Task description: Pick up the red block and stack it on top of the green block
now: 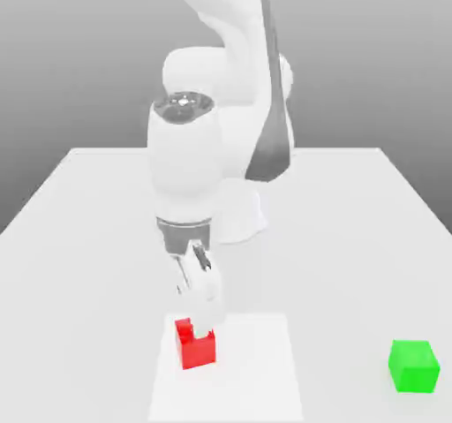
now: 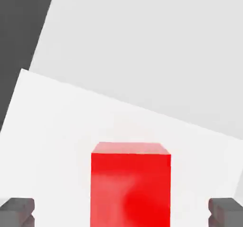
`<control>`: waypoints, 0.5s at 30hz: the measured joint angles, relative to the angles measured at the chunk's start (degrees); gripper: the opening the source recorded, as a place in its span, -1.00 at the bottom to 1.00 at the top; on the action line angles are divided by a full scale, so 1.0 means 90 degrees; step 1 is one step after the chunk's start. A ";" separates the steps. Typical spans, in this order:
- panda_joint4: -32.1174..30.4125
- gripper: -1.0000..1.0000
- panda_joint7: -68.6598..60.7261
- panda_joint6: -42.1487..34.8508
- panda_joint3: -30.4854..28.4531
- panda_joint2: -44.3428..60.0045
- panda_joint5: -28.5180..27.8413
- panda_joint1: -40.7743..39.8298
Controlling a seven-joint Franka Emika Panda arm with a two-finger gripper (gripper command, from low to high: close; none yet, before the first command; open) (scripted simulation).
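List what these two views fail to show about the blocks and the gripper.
- The small bright red cube: in the exterior view the gripper covers part of its top; in the hand view its lower part is cut off by the picture's edge.
- The small bright green cube: absent from the hand view.
- The gripper's fingertips: only their dark pads show in the hand view, apart, either side of the red cube.

white table (image 1: 353, 236), plain grey backdrop (image 1: 79, 50)

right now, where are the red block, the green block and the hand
red block (image 1: 196, 351), exterior view, on its front face
green block (image 1: 413, 367), exterior view, on its front face
hand (image 2: 121, 212), hand view, midway between its two fingertips, which stand apart either side of the red block
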 joint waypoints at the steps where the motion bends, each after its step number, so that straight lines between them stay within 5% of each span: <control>1: 0.0032 0.00 0.0114 0.0190 -0.0119 0.0230 -0.0143 0.0088; 2: 0.0065 0.00 0.0216 0.0381 -0.0257 0.0459 -0.0275 0.0196; 3: 0.0095 -1.00 0.0283 0.0558 -0.0398 0.0671 -0.0366 0.0316; 10: 0.0101 -1.00 0.0309 0.0608 -0.0430 0.0715 -0.0394 0.0342; 15: -0.0051 -1.00 -0.0154 -0.0217 -0.0098 -0.0276 0.0238 0.0159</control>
